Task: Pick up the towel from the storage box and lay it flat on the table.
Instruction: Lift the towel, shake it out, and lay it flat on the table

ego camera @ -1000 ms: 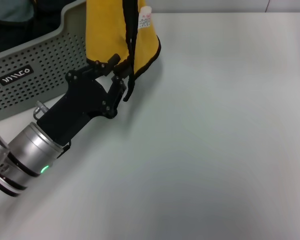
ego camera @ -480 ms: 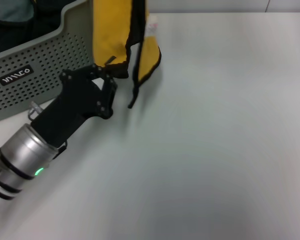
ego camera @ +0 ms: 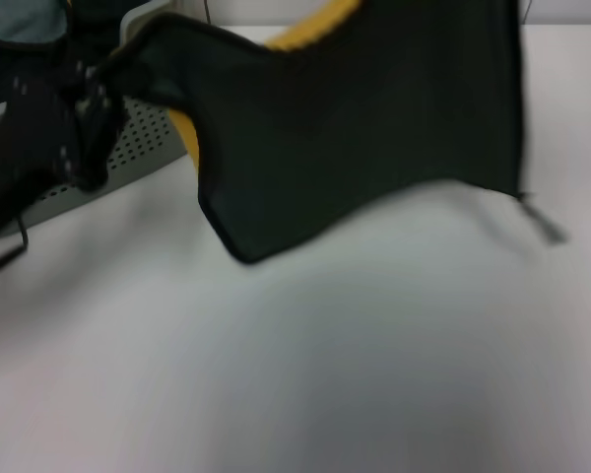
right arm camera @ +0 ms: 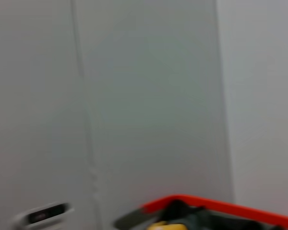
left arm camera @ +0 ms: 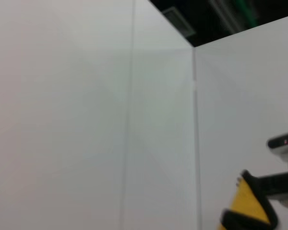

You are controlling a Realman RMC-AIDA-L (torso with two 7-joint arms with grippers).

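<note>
The towel (ego camera: 374,118) hangs spread out in the air above the table (ego camera: 325,374), its dark green side towards the head camera and a strip of yellow at its top edge. My left gripper (ego camera: 91,99) is at the towel's left corner, over the storage box (ego camera: 148,148), and seems shut on that corner; the view is blurred. The left wrist view shows a yellow, black-trimmed towel corner (left arm camera: 249,208). The towel's right edge runs up out of view, and my right gripper does not show. The corner loop (ego camera: 542,225) dangles at the lower right.
A teal-grey cloth (ego camera: 20,22) lies in the box at the far left. The right wrist view shows a white wall, a red-edged strip (right arm camera: 216,207) and a bit of yellow and dark cloth (right arm camera: 175,221) at its bottom edge.
The towel was hanging bunched with its yellow side out; now it is spread wide with the dark green side showing. My left gripper has moved up and to the left, over the box.
</note>
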